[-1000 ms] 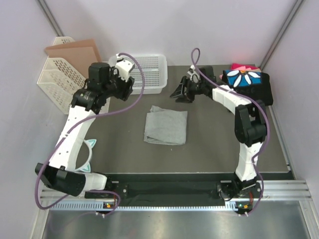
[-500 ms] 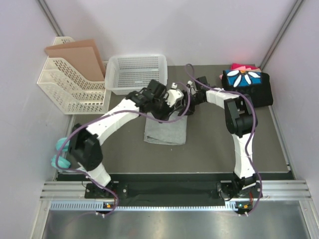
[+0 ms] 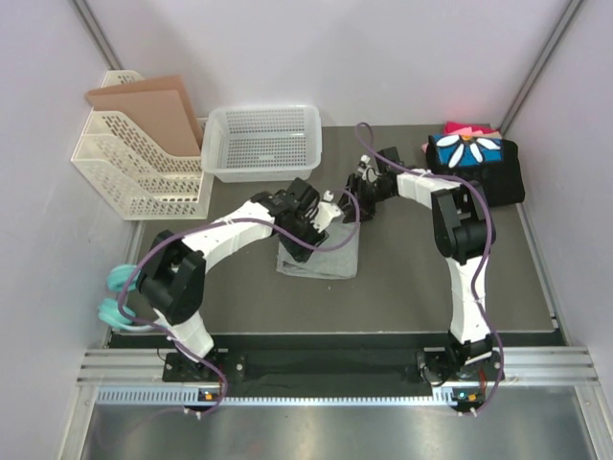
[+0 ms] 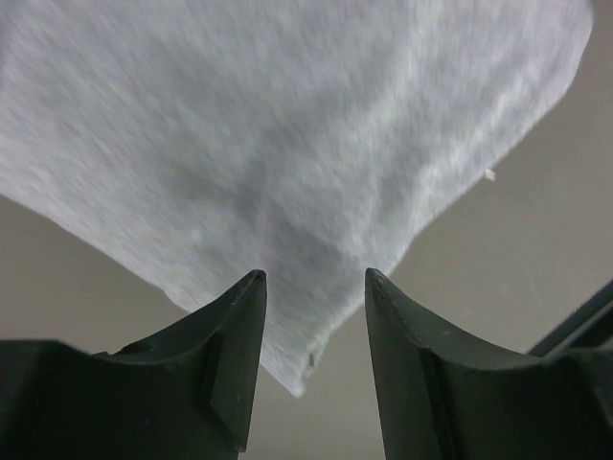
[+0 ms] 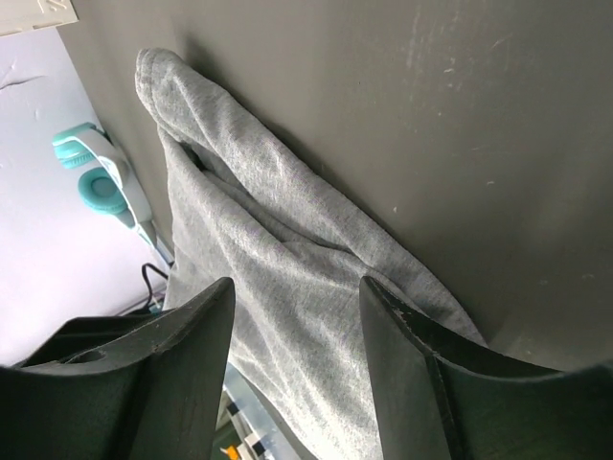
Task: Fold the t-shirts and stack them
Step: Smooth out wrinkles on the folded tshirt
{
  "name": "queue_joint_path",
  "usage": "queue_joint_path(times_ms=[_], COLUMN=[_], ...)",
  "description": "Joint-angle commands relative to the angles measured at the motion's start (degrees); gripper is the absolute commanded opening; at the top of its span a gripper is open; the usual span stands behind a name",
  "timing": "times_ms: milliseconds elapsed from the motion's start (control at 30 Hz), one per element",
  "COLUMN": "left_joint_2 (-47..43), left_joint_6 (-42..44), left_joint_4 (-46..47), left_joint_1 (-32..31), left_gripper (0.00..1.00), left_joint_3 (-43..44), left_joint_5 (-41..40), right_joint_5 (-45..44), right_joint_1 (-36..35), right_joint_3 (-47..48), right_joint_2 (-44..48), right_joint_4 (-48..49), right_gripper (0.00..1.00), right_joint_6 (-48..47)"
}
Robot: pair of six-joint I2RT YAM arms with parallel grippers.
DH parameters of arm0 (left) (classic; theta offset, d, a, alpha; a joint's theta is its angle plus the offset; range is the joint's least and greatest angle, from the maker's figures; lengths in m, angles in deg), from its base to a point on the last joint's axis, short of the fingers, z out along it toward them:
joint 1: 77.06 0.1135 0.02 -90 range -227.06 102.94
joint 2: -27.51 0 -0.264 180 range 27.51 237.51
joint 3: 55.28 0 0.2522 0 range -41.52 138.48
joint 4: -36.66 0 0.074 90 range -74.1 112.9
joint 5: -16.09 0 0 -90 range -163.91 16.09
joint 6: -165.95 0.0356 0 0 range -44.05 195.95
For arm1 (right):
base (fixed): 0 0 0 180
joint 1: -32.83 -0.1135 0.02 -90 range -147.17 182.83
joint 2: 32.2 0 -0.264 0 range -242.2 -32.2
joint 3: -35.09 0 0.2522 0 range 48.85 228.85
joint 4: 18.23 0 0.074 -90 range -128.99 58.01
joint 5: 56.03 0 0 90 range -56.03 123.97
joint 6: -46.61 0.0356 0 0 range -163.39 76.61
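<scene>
A light heather-grey t-shirt (image 3: 321,254) lies folded in a rough square at the middle of the dark mat. My left gripper (image 3: 318,230) hovers over its near half; in the left wrist view the gripper (image 4: 311,278) is open, its fingers (image 4: 235,355) straddling a corner of the grey cloth (image 4: 287,144) without pinching it. My right gripper (image 3: 356,199) sits at the shirt's far right corner, open (image 5: 297,283), with the wrinkled grey cloth (image 5: 278,278) below the gap. More folded t-shirts (image 3: 471,153) are stacked at the far right, the top one black and blue with a white daisy, pink ones beneath.
A white mesh basket (image 3: 259,175) stands at the back centre. A white file rack (image 3: 124,168) holding a brown folder (image 3: 144,96) is at the back left. Teal headphones (image 3: 117,292) hang off the mat's left edge, also seen as headphones (image 5: 91,177) in the right wrist view.
My left arm has swung from beside the basket down over the grey shirt. My right gripper has moved lower, to the shirt's far right corner. Both stay open.
</scene>
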Motion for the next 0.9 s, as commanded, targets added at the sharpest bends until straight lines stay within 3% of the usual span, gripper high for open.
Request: queue_joint_path(times_ms=[0, 567, 767, 867], left_joint_2=[-5.46, -7.92, -10.03, -10.65], left_joint_6=[-0.81, 2.88, 5.69, 6.40], left_joint_4=[-1.59, -4.93, -7.48, -10.38], left_joint_1=[0.05, 1.01, 3.74, 5.50], left_gripper=[0.51, 0.48, 0.48, 0.49], left_joint_3=[-3.69, -14.34, -9.34, -2.23], left_joint_5=[-0.60, -2.44, -6.65, -7.11], right_joint_5=[-3.60, -4.30, -4.56, -4.65], right_joint_1=[1.02, 2.34, 2.34, 2.60], right_joint_3=[-1.16, -2.13, -2.30, -2.21], right_joint_2=[-1.54, -2.77, -2.42, -2.33], right_joint_4=[-1.13, -1.13, -1.22, -1.39], right_gripper=[0.55, 0.56, 0.55, 0.55], right_joint_6=[-2.21, -2.04, -2.12, -2.30])
